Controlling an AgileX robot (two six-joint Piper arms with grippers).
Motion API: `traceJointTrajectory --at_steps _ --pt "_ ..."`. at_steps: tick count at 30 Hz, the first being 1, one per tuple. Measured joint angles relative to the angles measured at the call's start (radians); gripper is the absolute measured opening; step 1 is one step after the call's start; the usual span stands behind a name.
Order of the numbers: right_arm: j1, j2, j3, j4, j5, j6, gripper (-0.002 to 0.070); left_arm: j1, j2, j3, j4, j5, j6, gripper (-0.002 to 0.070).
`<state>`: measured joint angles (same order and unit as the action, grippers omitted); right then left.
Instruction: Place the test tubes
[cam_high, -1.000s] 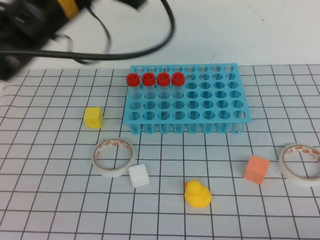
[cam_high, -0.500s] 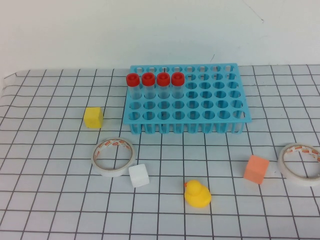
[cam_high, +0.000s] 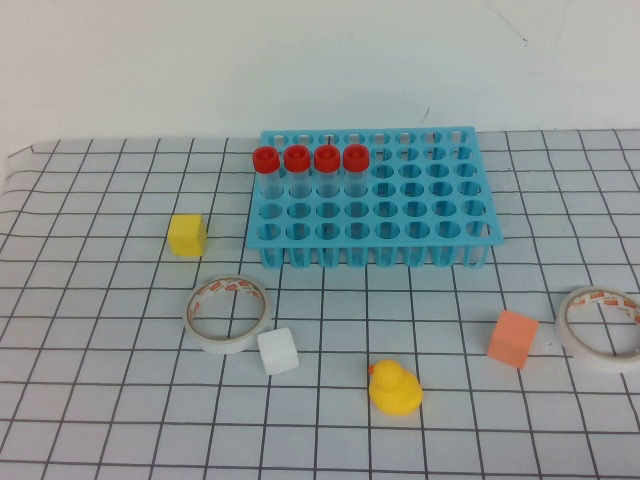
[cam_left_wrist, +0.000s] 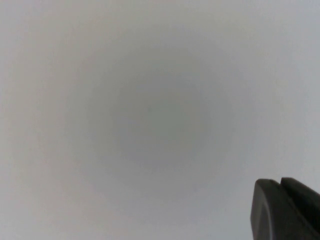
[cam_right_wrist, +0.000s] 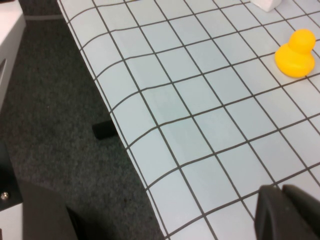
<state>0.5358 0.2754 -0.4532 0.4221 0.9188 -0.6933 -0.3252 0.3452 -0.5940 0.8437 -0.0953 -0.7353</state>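
Left hand first: we see only its dark fingertips, pressed together and holding nothing, against a blank pale background. It is off the counter and out of the high view.

Going left to right across the counter, we find a small yellow cube, a white roll of tape with red print and a white cube. Next comes the blue plastic test tube rack. Four clear test tubes with red caps stand upright in it, side by side in one row toward its back left. The other holes look empty. Further right are a yellow rubber duck, an orange cube and a second roll of white tape.

Our right hand is also pressed shut and empty, hanging by the counter's near edge.

We see no loose tubes anywhere, so we judge the placing done, or nearly so.

A white sheet ruled in a black grid covers the counter. A plain white wall stands behind it, and dark carpet lies below the edge.
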Motion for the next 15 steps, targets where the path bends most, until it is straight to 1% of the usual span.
traceJointTrajectory --at_steps 8,11,15 --pt "0.0 0.0 0.0 0.001 0.0 0.0 -0.0001 0.0 -0.338 0.299 0.006 0.004 -0.031 0.0" --pt "0.0 0.0 0.0 0.004 0.0 0.0 -0.0001 0.0 -0.358 0.344 0.01 -0.001 -0.031 0.0" --pt "0.0 0.0 0.0 0.004 0.0 0.0 -0.0001 0.0 -0.359 0.361 0.055 -0.004 -0.031 0.0"
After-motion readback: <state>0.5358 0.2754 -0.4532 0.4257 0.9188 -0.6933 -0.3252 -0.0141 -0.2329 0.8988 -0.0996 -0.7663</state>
